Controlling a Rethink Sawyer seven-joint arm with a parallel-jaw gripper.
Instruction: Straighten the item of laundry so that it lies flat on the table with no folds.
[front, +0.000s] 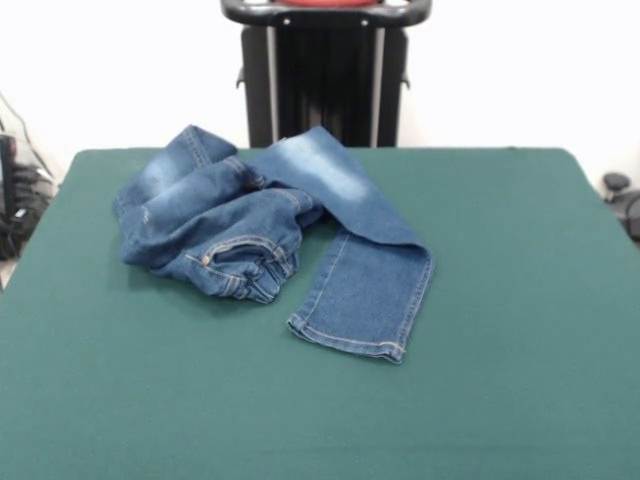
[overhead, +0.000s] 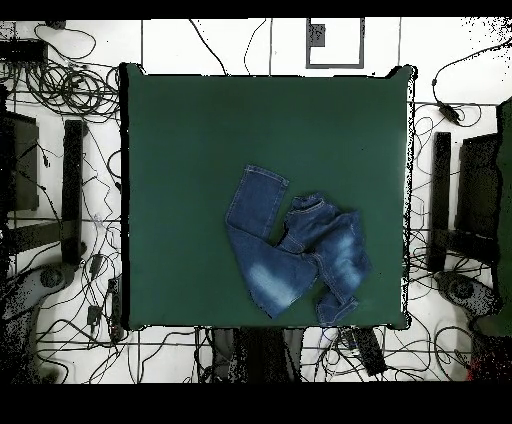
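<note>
while jeans (front: 262, 235) lie bunched — one leg straight | table (front: 500, 300) | arm, gripper — out of sight

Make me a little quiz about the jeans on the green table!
1. True or false: the jeans lie flat with no folds.
2. How many legs lie stretched out straight? A) none B) one C) two
3. Fill in: the table top is dark ____.

Key: 1 false, they are bunched, with one leg crumpled in a heap. 2 B, one leg runs out to its hem. 3 green.
</note>
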